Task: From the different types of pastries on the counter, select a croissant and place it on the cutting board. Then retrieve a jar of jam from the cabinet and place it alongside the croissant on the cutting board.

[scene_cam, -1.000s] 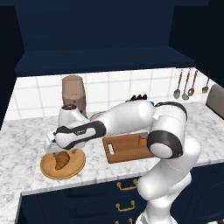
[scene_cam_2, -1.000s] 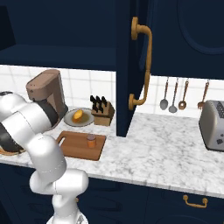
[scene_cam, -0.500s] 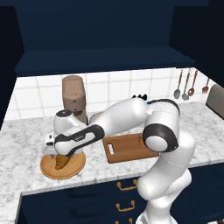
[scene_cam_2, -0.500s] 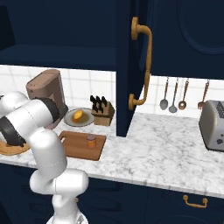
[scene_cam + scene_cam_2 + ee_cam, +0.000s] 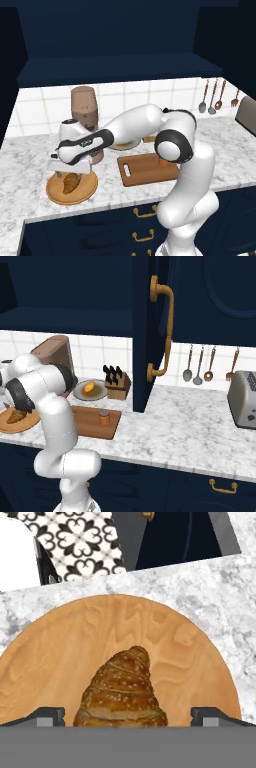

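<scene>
Big white-grey marble counter (image 5: 30, 165) everywhere under the hand, nothing shifted on it. Only the white arm (image 5: 140, 122) moved: a second earlier had the hand already over the round light wooden plate (image 5: 55, 192), then shifted only slightly. So, reach basically done, pick not started yet. Looked like the closing-in part of step one.

Pose-wise: stretched out long and low from the shoulder, elbow bent over the flat reddish-brown wooden cutting board (image 5: 145, 170), wrist turned so the two-finger gripper (image 5: 70, 172) pointed down at the plate.

Left that board well off behind the hand, back toward the elbow, with no pastry on it. Did spot a small orange-brown jar (image 5: 104, 417) standing on it in the right base view, possibly the jam, couldn't swear to it.

Then the small golden-brown ridged croissant (image 5: 122, 692) itself: flat on the plate, directly beneath the hand, sat between the two dark fingertips (image 5: 47, 716) in the hand view. Jaws spread as wide as they go, one either side of the pastry, touching nothing and gripping nothing. Probably needed a bit more descent before squeezing, and a gentle squeeze at that, flaky thing on a slick plate.
</scene>
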### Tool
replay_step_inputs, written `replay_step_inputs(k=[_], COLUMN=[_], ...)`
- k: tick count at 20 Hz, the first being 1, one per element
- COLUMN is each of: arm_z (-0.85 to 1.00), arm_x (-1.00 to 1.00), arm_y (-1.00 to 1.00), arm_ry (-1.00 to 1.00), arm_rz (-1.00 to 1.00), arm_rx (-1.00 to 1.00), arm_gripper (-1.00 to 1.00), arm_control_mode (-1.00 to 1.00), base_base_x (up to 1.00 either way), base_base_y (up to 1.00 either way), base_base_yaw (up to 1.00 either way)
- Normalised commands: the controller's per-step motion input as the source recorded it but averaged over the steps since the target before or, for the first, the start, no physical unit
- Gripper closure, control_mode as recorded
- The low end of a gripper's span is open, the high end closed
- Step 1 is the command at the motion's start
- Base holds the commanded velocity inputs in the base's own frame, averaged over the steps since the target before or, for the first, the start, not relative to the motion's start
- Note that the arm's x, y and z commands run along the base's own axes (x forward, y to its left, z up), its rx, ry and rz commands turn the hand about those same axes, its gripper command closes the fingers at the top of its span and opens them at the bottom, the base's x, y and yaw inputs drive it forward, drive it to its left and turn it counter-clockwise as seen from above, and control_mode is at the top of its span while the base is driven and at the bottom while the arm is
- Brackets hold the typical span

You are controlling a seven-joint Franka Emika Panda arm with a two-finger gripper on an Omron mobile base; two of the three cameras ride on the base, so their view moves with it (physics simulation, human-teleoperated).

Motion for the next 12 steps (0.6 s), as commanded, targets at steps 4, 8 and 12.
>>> replay_step_inputs(k=[4, 8, 12], arm_z=[-0.32, -0.42, -0.38], arm_x=[-0.04, -0.28, -0.1], arm_y=[0.0, 0.0, 0.03], arm_ry=[0.08, 0.02, 0.02], arm_rz=[-0.04, 0.0, 0.0], arm_rx=[0.0, -0.02, 0.0], arm_gripper=[-1.0, -1.0, -1.0], arm_control_mode=[-1.0, -1.0, -1.0], base_base_x=[0.0, 0.0, 0.0], base_base_y=[0.0, 0.0, 0.0], base_base_yaw=[0.0, 0.0, 0.0])
